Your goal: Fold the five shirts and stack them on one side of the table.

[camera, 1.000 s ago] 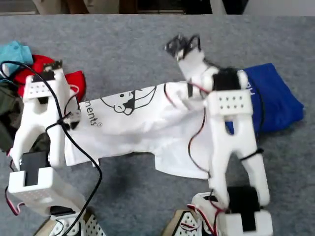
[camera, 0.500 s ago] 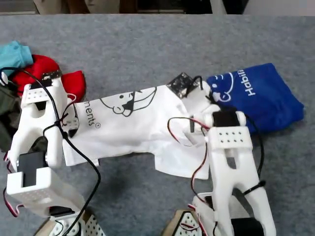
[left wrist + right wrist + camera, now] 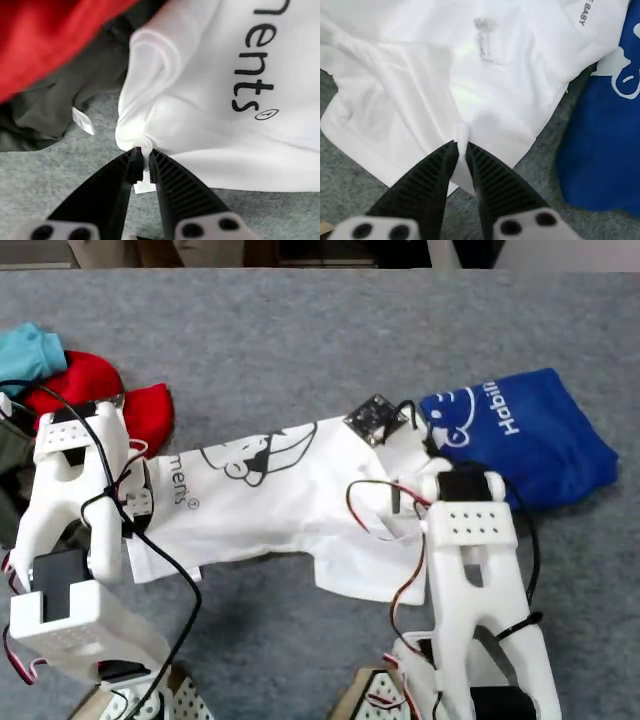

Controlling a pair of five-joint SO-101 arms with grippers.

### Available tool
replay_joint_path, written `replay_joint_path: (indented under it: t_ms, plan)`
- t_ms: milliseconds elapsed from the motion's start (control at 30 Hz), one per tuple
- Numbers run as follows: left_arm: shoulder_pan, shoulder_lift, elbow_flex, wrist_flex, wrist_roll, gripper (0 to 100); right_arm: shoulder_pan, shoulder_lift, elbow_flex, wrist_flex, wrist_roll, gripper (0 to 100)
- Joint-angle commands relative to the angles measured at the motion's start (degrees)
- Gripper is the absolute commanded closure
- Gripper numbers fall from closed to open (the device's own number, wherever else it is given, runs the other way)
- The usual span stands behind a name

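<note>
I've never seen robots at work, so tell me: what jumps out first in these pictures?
A white shirt with a cartoon print sprawls across the middle, pinched at either end by the left end effector and the right end effector. A blue shirt lies beside it on the right, and a red shirt sits bunched on the left.

I'm at a robotics lab bench. Grey felt table (image 3: 250, 320); bare-wired left arm (image 3: 68, 505) at seven o'clock, right arm (image 3: 478, 570) at five.
</note>
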Motion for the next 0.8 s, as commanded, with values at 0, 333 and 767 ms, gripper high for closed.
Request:
replay_joint_path:
  t_ms: [0, 333, 767]
  plan:
    - [-0.70, -5.93, 1.23, 0.53, -0.62, 98, 0.75, -2.33, -0.04, 0.09, 0.53, 99.6]
    - [3.69, -14.20, 11.43, -3.87, 0.26, 98, 0.75, -2.33, 0.04, 0.18, 3.87, 93.4]
    - [-1.23, -14.46, 6.77, 0.88, 2.11, 84, 1.10, -2.33, -7.69, 9.85, 7.47, 74.5]
